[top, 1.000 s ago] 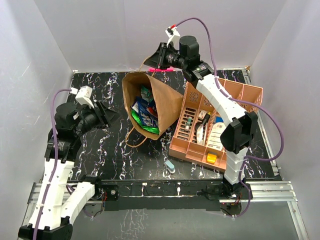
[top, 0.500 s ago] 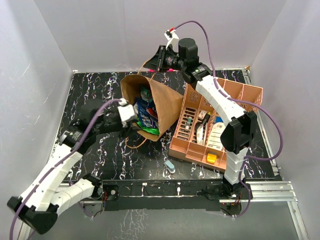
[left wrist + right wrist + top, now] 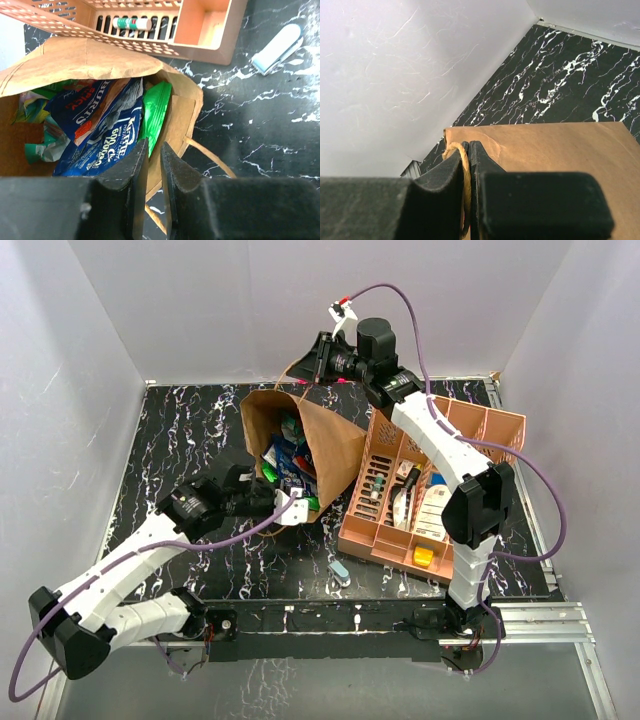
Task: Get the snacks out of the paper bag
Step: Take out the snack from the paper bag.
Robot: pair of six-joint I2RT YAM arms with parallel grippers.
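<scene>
Left gripper [image 3: 152, 147] sits at the near lip of the paper bag [image 3: 80, 57], on the worktop [image 3: 260, 125]. Its fingers are nearly together with a narrow gap; cannot tell if they nip the paper. The snacks are inside: Kettle bag [image 3: 107, 142] and green packet [image 3: 155, 107] just ahead. Advice: open wider and take the foil edge only, not the paper. At the far end, the right gripper [image 3: 469, 145] is clamped on the handle [image 3: 465, 170].

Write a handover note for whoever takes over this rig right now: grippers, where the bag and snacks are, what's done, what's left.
right gripper: shut on the handle at the far end of the paper bag.
left gripper: at the bag's mouth, jaws nearly closed; grip unclear.
snacks: all visible ones inside the bag, Kettle bag and green packet nearest the mouth.
Done: none out yet.
Left: every snack.
</scene>
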